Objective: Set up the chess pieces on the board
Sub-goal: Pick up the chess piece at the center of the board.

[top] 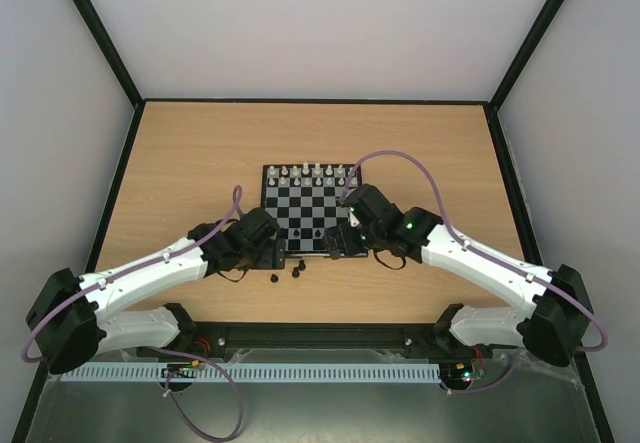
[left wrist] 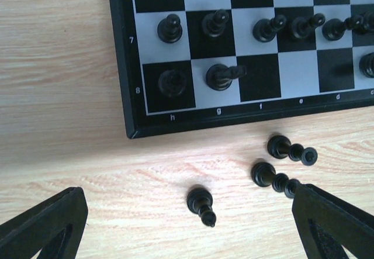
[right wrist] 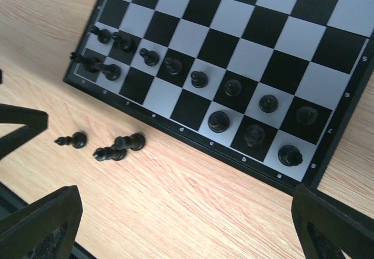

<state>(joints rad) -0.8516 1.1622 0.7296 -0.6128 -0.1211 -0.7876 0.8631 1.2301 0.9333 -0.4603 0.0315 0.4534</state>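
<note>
My left gripper (left wrist: 187, 218) and right gripper (right wrist: 186, 215) gape empty between placements; next I grasp a tiny black chess piece (left wrist: 199, 200) (three lie loose) by the black-and-silver board (left wrist: 120, 66).

Three black pieces (top: 295, 273) beside board (top: 310, 208)

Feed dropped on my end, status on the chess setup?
Jaws open and empty on left gripper and right gripper. Three black pieces loose on table beside the board. Nothing blocking them.
</note>
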